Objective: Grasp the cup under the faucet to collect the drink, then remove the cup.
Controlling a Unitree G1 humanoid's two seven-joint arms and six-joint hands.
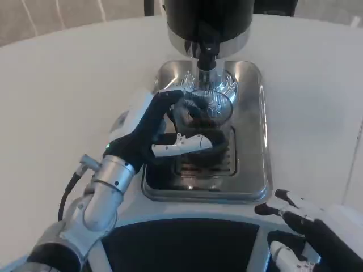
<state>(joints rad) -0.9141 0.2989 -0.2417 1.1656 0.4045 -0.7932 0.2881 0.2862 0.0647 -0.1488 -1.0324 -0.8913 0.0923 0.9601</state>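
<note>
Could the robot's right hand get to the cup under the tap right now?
Probably not easily. The left hand already wraps the cup on the metal tray, covering its near side, while the right hand hovers above the table's near edge.

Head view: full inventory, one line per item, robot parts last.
cup: one, clear glass, dark contents, on the tray under the faucet, in the left hand's grip
faucet: one, black and chrome, directly above the cup
dispenser body: one, black with chrome base ring, top centre
drip tray: one, shiny steel with slotted grate, centre of the table
table: one, white
left hand: one, white and black, wrapped around the cup, silver forearm behind it
right hand: one, white and black, fingers apart, holds nothing, bottom right
</note>
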